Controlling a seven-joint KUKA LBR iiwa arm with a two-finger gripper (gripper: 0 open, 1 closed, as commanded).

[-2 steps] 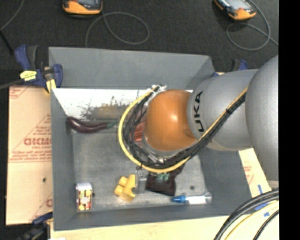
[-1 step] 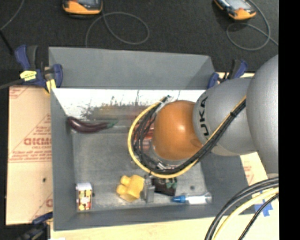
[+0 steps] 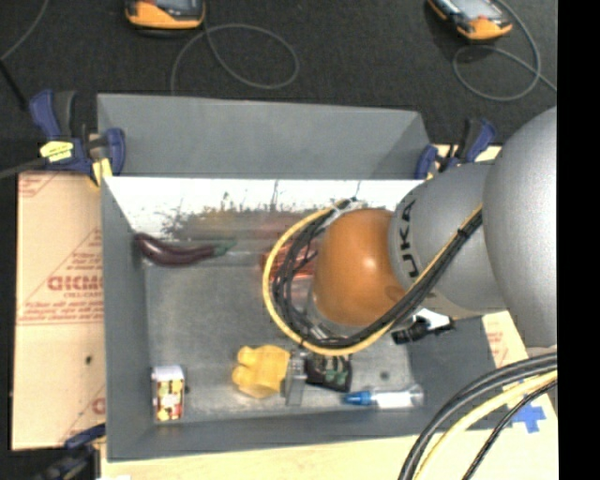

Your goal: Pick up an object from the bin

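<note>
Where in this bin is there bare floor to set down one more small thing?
Bare floor lies left of centre in the view, between the purple eggplant at the back wall, the small box in the front left corner and the yellow lump. Crowded: front right, around the gripper and the blue-capped pen.

The floor (image 3: 356,56) here is black and matt, evenly lit. Thin cables (image 3: 296,58) loop loosely across it, and two orange-and-black gadgets (image 3: 164,11) lie on it, well apart from each other.
</note>
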